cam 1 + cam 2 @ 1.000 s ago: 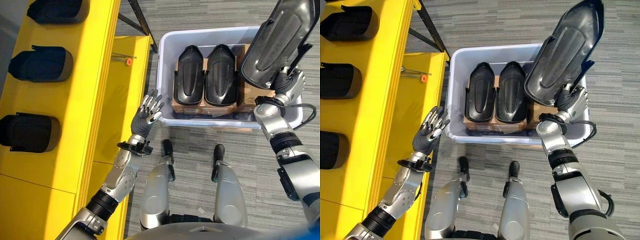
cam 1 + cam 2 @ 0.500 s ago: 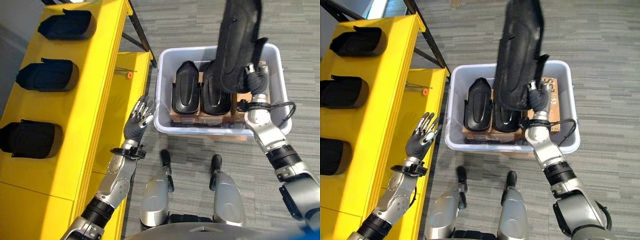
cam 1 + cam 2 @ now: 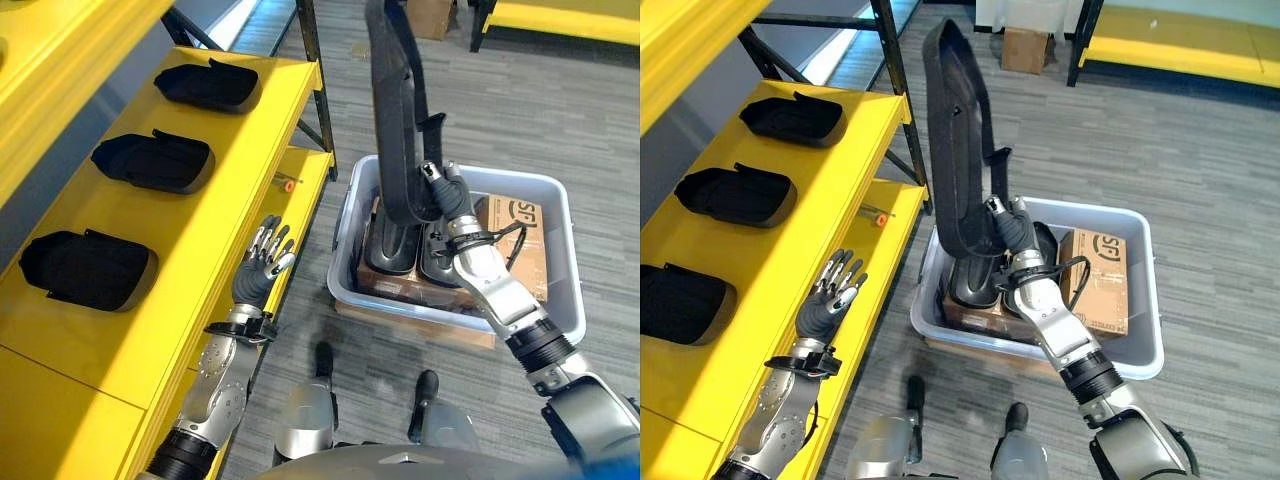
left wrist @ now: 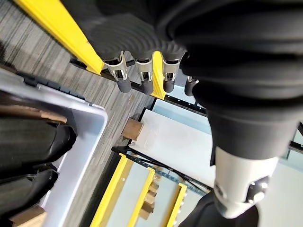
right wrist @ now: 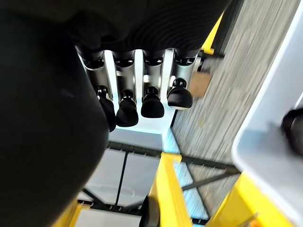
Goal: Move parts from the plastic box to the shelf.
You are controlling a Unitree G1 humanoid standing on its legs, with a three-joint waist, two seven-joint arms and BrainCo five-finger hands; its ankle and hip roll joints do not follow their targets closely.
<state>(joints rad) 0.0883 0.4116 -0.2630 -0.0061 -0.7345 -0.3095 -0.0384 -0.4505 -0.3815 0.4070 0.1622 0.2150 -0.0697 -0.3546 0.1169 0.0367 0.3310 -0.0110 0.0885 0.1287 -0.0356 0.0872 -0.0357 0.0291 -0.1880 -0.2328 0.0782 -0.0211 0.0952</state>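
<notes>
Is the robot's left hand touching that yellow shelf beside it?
Apart. In the right eye view the left hand hangs open in the air, fingers straight, beside the yellow metal shelf, with the lower level showing behind them.

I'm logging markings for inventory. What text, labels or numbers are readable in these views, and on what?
Cardboard box in the plastic box: a dark round printed mark, with the letters "SF" readable.
Black part held in the right hand: no print visible.
Yellow shelf and the black parts on it: no print visible.
</notes>
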